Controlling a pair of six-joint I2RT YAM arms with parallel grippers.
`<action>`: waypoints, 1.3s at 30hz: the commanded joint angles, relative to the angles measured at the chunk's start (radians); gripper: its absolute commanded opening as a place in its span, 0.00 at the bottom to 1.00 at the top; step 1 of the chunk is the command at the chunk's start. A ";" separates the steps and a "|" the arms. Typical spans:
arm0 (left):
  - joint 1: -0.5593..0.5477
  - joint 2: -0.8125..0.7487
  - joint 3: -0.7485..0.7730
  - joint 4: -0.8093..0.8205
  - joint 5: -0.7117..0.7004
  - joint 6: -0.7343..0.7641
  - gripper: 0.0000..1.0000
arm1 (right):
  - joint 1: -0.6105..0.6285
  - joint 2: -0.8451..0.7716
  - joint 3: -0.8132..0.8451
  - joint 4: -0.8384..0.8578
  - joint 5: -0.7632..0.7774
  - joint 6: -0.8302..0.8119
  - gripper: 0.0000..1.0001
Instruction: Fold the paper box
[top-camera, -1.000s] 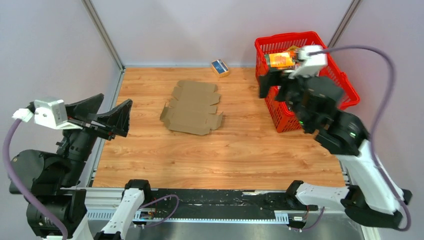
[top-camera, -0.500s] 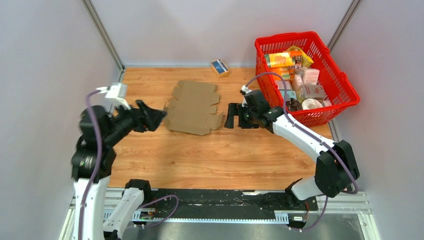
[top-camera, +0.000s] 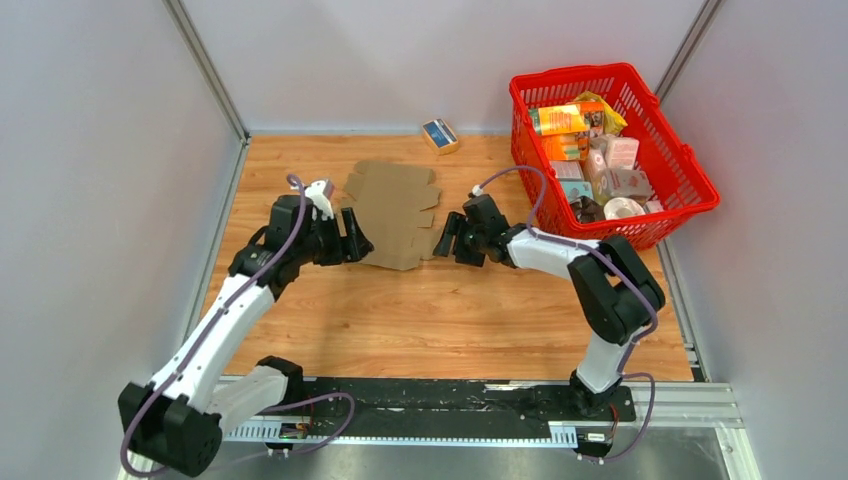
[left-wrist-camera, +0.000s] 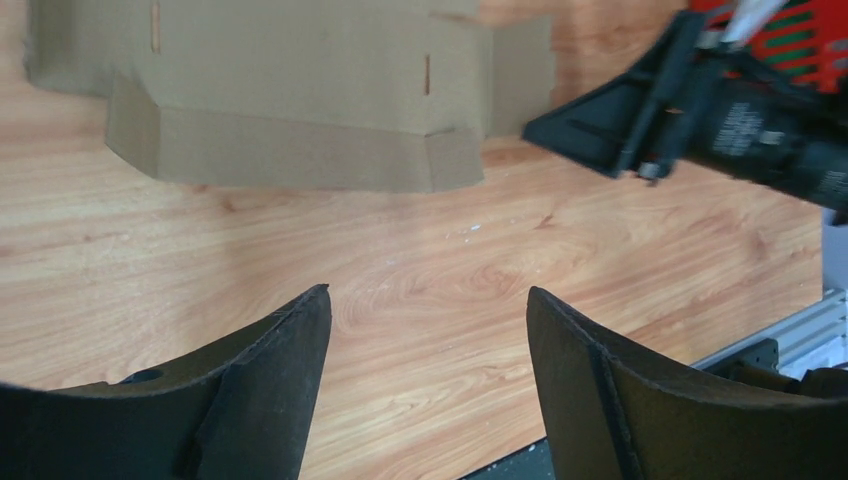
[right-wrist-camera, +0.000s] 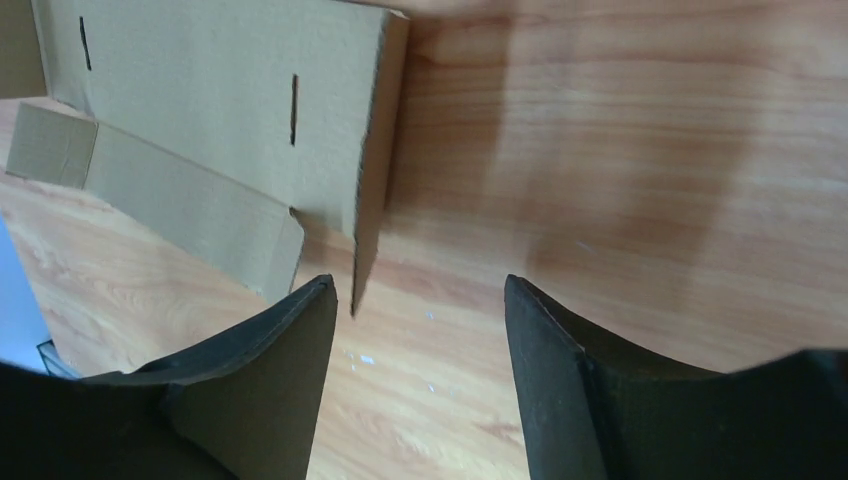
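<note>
Just dropped in from up high to flank the flat paper box (top-camera: 392, 215) lying on the table (top-camera: 450, 310) left of the red basket (top-camera: 572, 75): right gripper (top-camera: 446, 240) on its basket side, left gripper (top-camera: 355, 245) on the far side, both jaws open and empty, so probably about to start folding.

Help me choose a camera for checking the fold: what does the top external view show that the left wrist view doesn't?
Only the top view: most of the paper box's outline, and the small blue box. Only the left wrist: the cardboard's slits, seen beyond the left gripper and its open fingers. Both: part of the box, the right gripper, the red basket, the wooden table.
</note>
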 joint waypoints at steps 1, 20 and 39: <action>-0.012 -0.151 0.030 -0.016 -0.039 0.119 0.81 | 0.027 0.082 0.103 0.109 0.093 0.030 0.63; -0.206 -0.435 -0.537 0.341 -0.484 -0.773 0.99 | 0.017 0.006 -0.047 0.307 -0.060 0.183 0.00; -0.124 0.033 -0.576 0.816 -0.248 -0.998 0.87 | 0.011 -0.062 -0.244 0.560 -0.221 0.455 0.00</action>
